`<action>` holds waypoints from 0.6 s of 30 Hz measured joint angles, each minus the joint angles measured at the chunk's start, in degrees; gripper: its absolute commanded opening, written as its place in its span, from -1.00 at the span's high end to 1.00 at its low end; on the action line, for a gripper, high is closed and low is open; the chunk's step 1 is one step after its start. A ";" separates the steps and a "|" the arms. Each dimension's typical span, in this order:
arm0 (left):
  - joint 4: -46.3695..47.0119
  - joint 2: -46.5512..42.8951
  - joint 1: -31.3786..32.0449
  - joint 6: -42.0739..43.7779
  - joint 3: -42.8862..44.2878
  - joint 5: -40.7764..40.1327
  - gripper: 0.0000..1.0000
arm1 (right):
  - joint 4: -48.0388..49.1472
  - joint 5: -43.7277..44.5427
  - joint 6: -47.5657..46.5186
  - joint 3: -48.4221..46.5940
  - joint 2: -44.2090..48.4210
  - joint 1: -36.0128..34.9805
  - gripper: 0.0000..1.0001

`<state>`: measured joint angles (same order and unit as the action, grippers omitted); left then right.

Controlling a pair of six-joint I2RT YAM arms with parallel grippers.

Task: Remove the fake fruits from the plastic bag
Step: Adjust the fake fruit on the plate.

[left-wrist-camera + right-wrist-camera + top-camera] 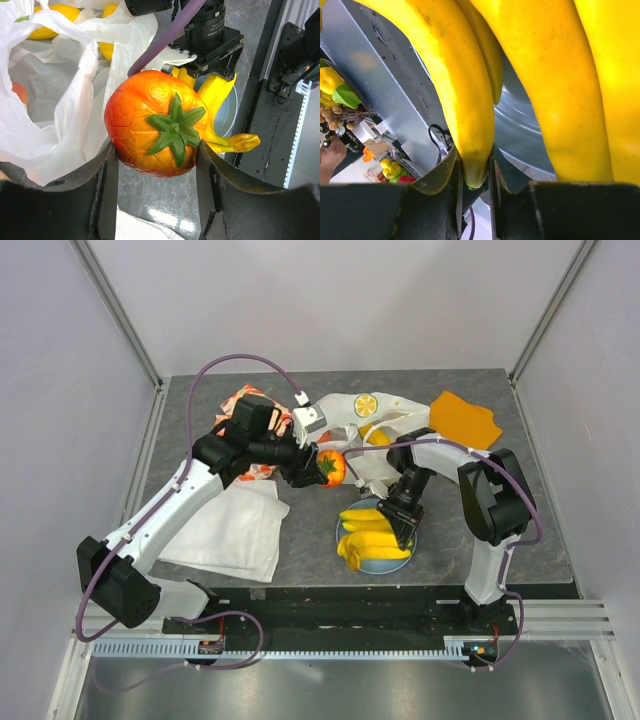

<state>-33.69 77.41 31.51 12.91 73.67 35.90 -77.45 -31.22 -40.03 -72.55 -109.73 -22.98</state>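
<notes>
The left gripper (pixel 318 469) holds the red-orange round fruit (pixel 331 467) by its sides, jaws moderately wide. In the left wrist view the fruit (pixel 157 122) sits green top up between the fingers (pixel 106 175), clear of the plastic bag (pixel 55 105) just to its left. The bag (pixel 345 418) lies crumpled near the far middle of the table (pixel 520 530), its mouth open. A lemon slice (pixel 366 404) is printed on it and a yellow fruit (pixel 378 436) shows at its opening. The right gripper (pixel 405 527), jaws narrow, pinches the tip of one of the bananas (pixel 470 100). The bunch (pixel 368 540) is over the light-blue plate (pixel 378 568), which sits close to the table's near edge; I cannot tell whether it rests there. A white cloth (pixel 235 530) covers the near left, reaching the front edge. A floral cloth (pixel 236 402) lies under the left arm, and an orange sheet (pixel 465 418) lies far right. Bare tabletop shows between cloth and plate, along the right side and behind the bag.
</notes>
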 measured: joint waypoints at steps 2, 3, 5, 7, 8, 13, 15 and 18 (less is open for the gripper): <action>0.00 0.00 0.00 0.00 0.00 0.00 0.97 | -0.04 0.00 0.26 -0.13 -0.07 0.00 0.60; 0.02 0.00 0.00 0.00 0.00 -0.02 0.97 | -0.04 -0.02 0.39 -0.13 -0.07 0.00 0.60; 0.02 0.00 -0.04 0.00 0.00 0.00 0.96 | -0.04 0.00 0.59 -0.13 -0.07 0.00 0.52; 0.02 0.00 -0.04 -0.02 -0.02 0.00 0.97 | 0.04 -0.04 0.59 0.20 -0.04 0.00 0.45; 0.02 0.00 -0.04 0.00 -0.02 0.04 0.97 | 0.17 -0.13 0.59 0.70 -0.02 -0.02 0.44; 0.61 -0.02 -0.04 -0.02 -0.59 0.15 0.96 | -0.46 -0.66 0.57 3.43 0.00 -0.04 0.43; 0.68 -0.02 -0.04 -0.02 -0.79 0.20 0.97 | -0.59 -0.63 0.59 3.26 -0.22 -0.07 0.39; 0.87 -0.04 -0.04 -0.02 -0.81 0.22 0.97 | -1.16 -0.61 0.94 2.25 -1.51 -0.07 -0.04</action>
<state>-32.82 77.36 31.46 12.88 72.86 36.12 -78.61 -31.83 -39.09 -70.30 -111.24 -23.05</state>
